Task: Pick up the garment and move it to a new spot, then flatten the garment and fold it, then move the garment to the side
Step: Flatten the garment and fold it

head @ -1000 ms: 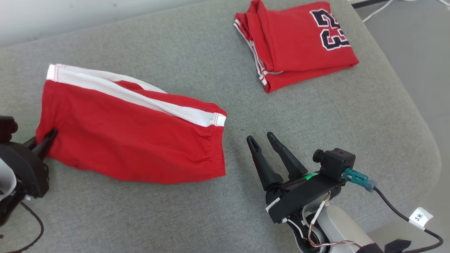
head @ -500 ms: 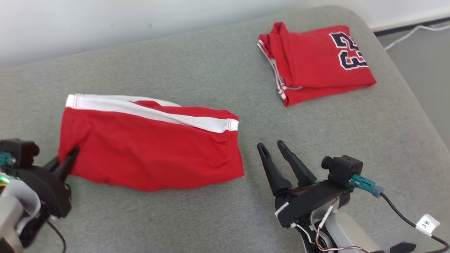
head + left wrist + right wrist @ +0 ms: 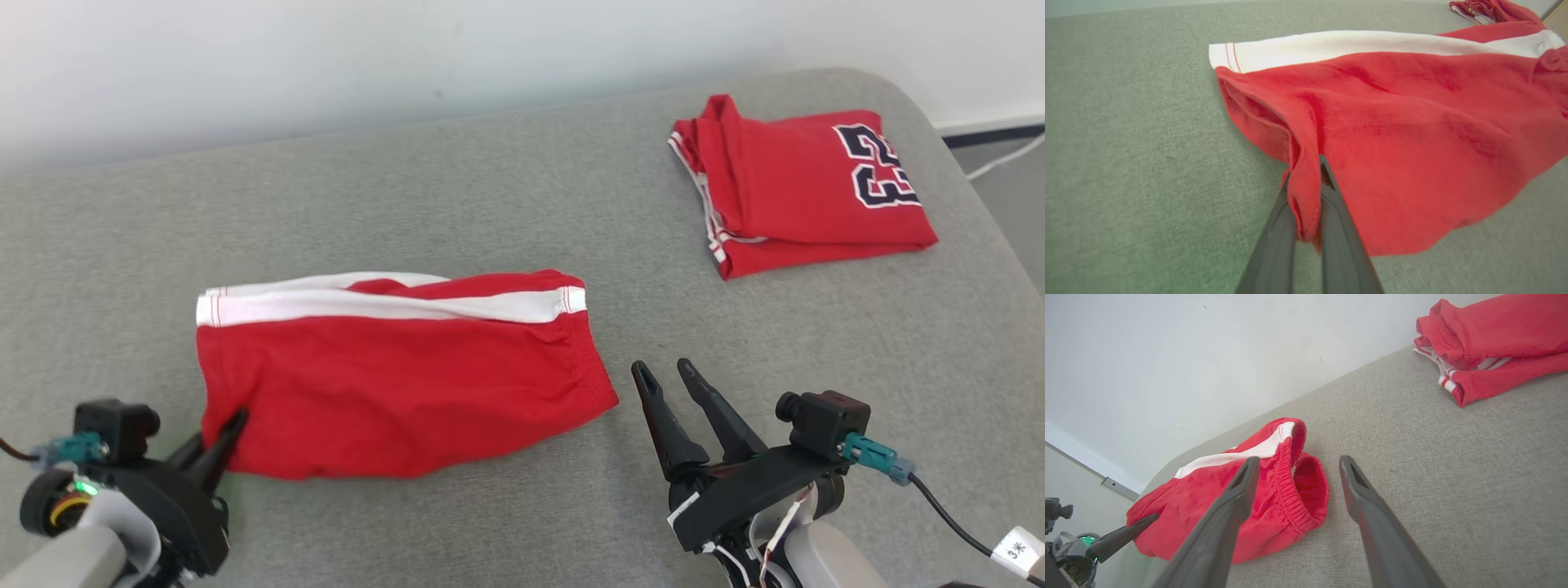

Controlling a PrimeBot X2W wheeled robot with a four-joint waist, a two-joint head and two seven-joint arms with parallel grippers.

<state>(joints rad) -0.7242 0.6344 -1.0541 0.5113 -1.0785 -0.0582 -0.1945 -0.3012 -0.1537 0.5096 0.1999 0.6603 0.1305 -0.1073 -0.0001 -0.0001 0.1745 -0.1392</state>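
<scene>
Head view. A pair of red shorts [image 3: 400, 384] with a white side stripe lay flat, left of centre, on a grey fabric-covered surface [image 3: 490, 188]. The left end effector [image 3: 233, 425], at lower left, was pinched together on the near left corner of the shorts. The right end effector [image 3: 663, 367], at lower right, had its two fingers apart and held nothing; it stood just beside the right-hand, elasticated end of the shorts, without touching it. A folded red jersey [image 3: 804, 192] bearing a dark number lay well apart at the far right of the surface.

Left wrist view. The two dark fingers [image 3: 1274, 237] were clamped on a bunched fold of the shorts' [image 3: 1412, 122] hem, the cloth rising from the surface to the tips. The white stripe ran along the far edge.

Right wrist view. The spread fingers [image 3: 1372, 514] framed the open waistband of the shorts [image 3: 1180, 494]. The folded jersey lay at upper right against a pale wall [image 3: 1167, 355].
</scene>
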